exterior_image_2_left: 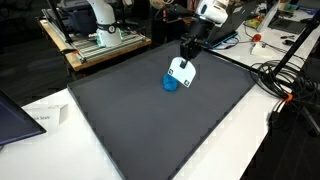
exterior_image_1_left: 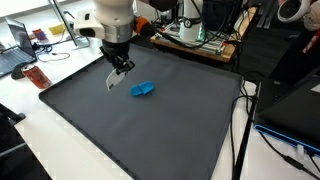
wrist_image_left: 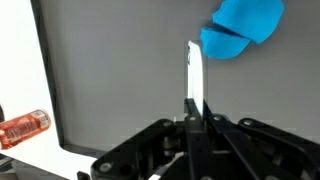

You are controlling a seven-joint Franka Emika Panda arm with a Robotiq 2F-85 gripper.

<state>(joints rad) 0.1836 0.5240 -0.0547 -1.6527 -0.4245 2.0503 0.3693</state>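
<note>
My gripper (exterior_image_1_left: 120, 68) hangs above a large dark grey mat (exterior_image_1_left: 150, 130), its jaws shut on a thin white flat piece (exterior_image_1_left: 110, 80). In the wrist view the piece (wrist_image_left: 195, 70) is edge-on and sticks out from between the closed fingers of the gripper (wrist_image_left: 196, 105). In an exterior view it shows as a white face (exterior_image_2_left: 180, 72) below the gripper (exterior_image_2_left: 188, 58). A crumpled blue object (exterior_image_1_left: 142, 90) lies on the mat just beside the piece, also seen in the wrist view (wrist_image_left: 243, 25) and partly behind the white face (exterior_image_2_left: 168, 83). Whether they touch I cannot tell.
An orange-red drink can (wrist_image_left: 22, 125) lies off the mat's edge on the white table (exterior_image_1_left: 60, 130). A laptop (exterior_image_1_left: 15, 45) and clutter stand at the back. Cables (exterior_image_2_left: 285, 85) run along one side of the mat. A paper sheet (exterior_image_2_left: 40, 118) lies near a mat corner.
</note>
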